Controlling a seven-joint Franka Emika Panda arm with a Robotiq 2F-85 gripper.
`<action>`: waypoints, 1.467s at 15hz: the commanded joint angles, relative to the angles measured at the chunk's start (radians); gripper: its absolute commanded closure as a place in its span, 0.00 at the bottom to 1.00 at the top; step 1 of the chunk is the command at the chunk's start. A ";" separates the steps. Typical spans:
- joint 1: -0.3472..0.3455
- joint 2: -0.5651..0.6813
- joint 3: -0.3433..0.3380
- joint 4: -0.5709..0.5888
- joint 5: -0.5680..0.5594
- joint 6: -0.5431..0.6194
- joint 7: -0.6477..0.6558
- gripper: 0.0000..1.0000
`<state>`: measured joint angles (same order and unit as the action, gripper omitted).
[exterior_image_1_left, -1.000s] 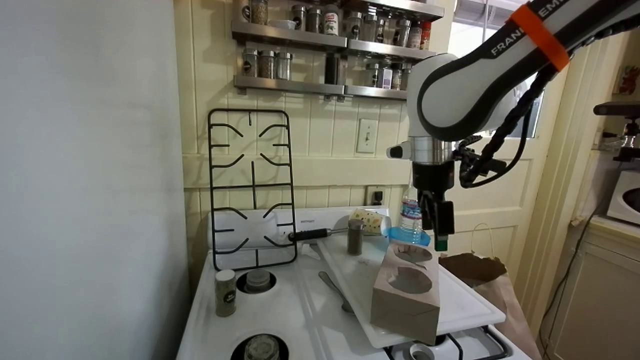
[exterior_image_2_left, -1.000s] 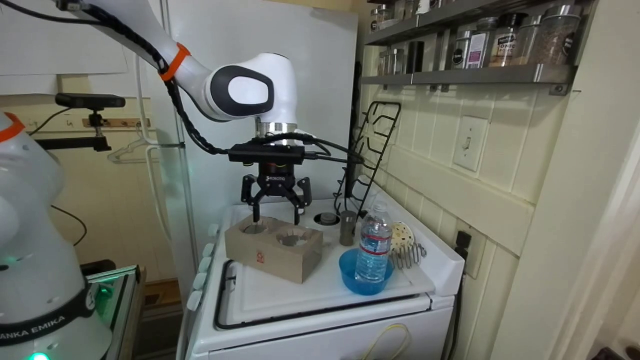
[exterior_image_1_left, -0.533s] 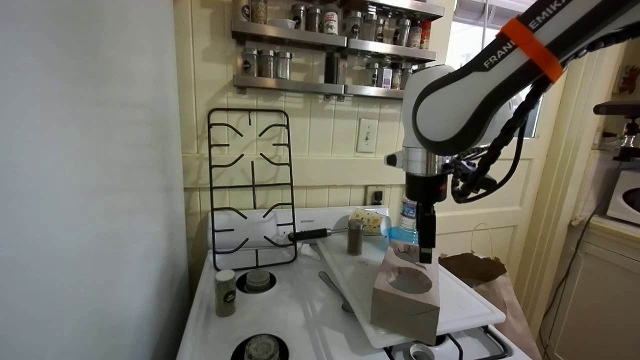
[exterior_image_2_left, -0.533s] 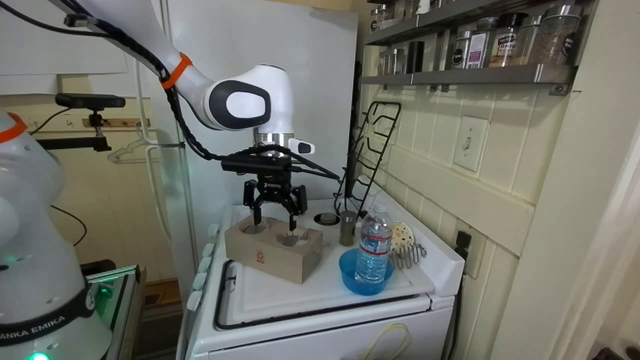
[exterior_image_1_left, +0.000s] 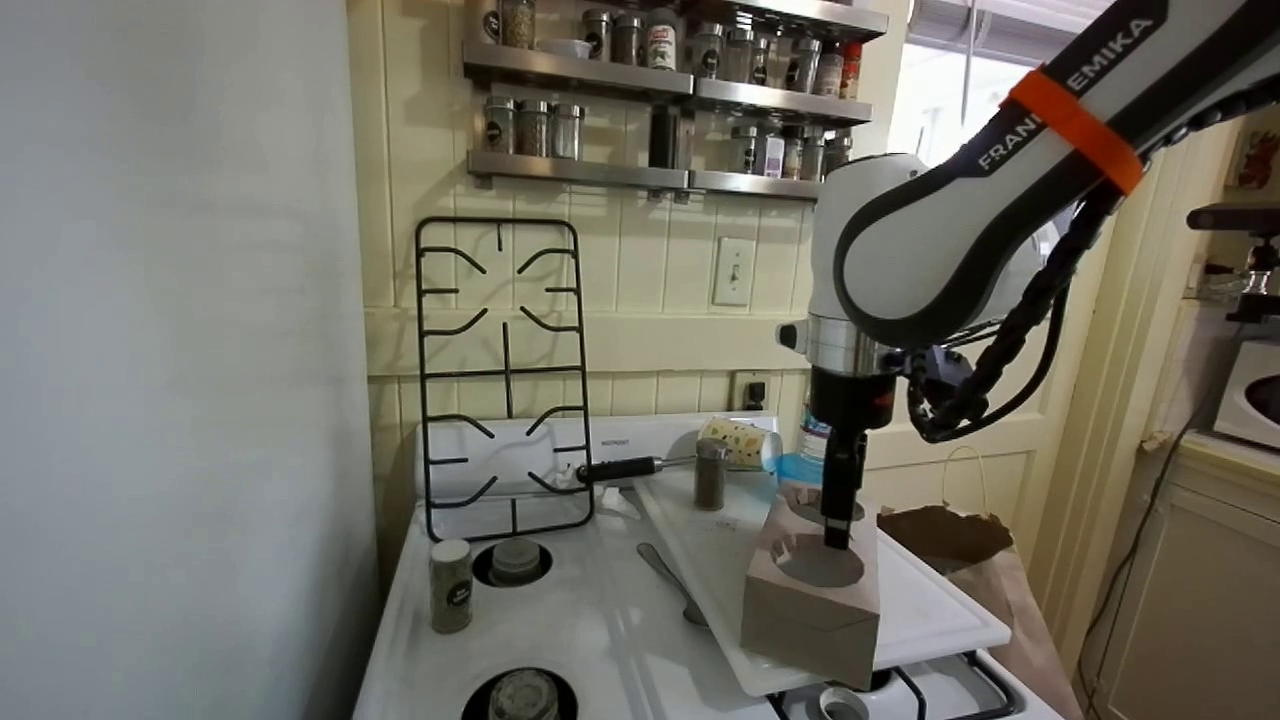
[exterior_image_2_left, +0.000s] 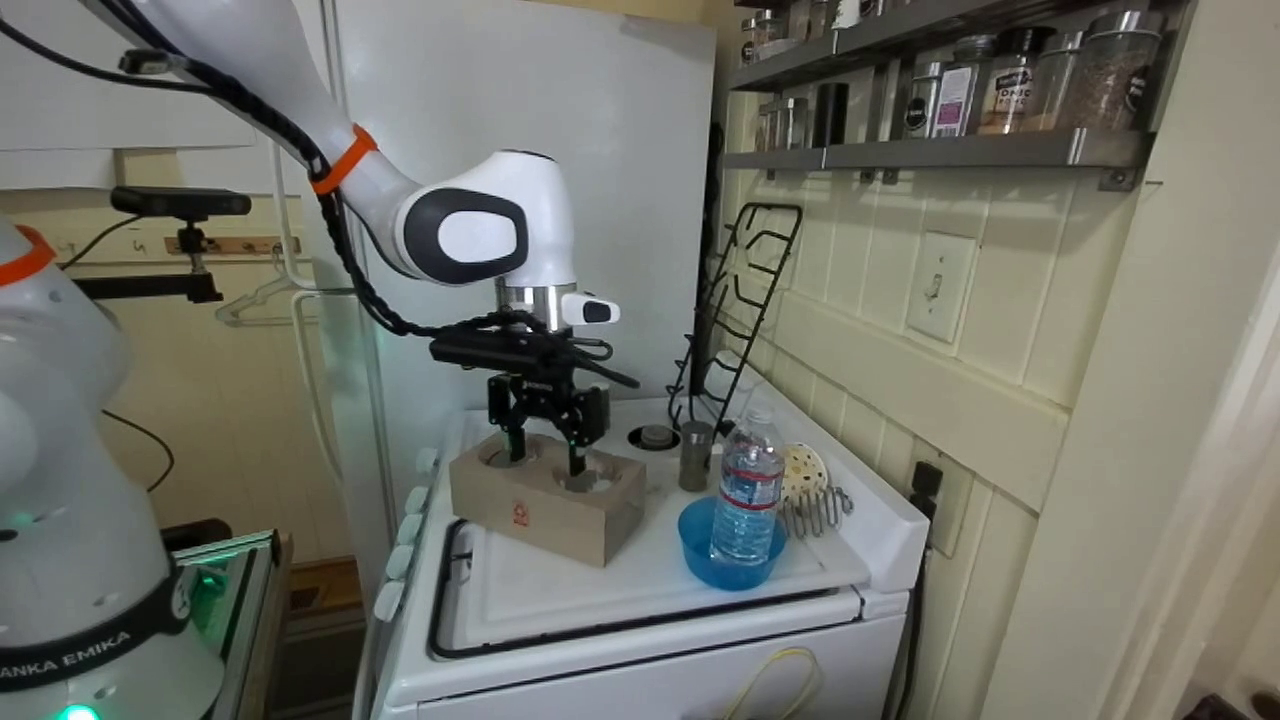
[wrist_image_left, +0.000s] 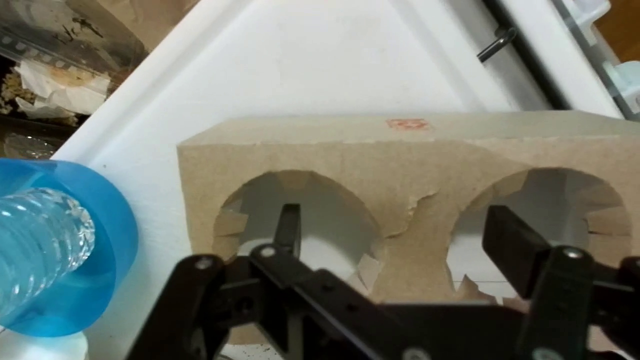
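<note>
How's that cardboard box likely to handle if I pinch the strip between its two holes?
The cardboard box is probably light for its size, since it looks hollow through its holes. Thin flaps inside them suggest it may buckle when squeezed. The strip could rip further, as a tear already shows there.

arm (exterior_image_1_left: 920, 250): EMIKA | base (exterior_image_2_left: 85, 570): ANKA EMIKA | jar (exterior_image_2_left: 1008, 88): TONIC, apparently

Points, in an exterior view, a black gripper (exterior_image_2_left: 547, 463) down with jaws parted at a two-holed brown cardboard box (exterior_image_2_left: 550, 512) (just above or just inside, hard to tell) on a white stove (exterior_image_2_left: 640, 680). Shows also a water bottle (exterior_image_2_left: 750, 490) standing in a blue bowl (exterior_image_2_left: 735, 575), near a small jar (exterior_image_2_left: 695, 457), and, higher up, metal shelves (exterior_image_2_left: 985, 152) lined with spice jars (exterior_image_2_left: 1008, 88).
</note>
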<state>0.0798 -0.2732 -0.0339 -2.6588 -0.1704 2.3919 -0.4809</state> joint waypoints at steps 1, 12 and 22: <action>0.005 0.010 0.005 -0.040 0.015 0.073 0.022 0.19; 0.033 -0.013 0.038 -0.069 0.002 0.137 -0.005 1.00; 0.095 -0.383 0.065 -0.092 -0.143 0.116 -0.217 0.99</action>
<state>0.1529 -0.4970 0.0225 -2.7123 -0.2638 2.5304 -0.6535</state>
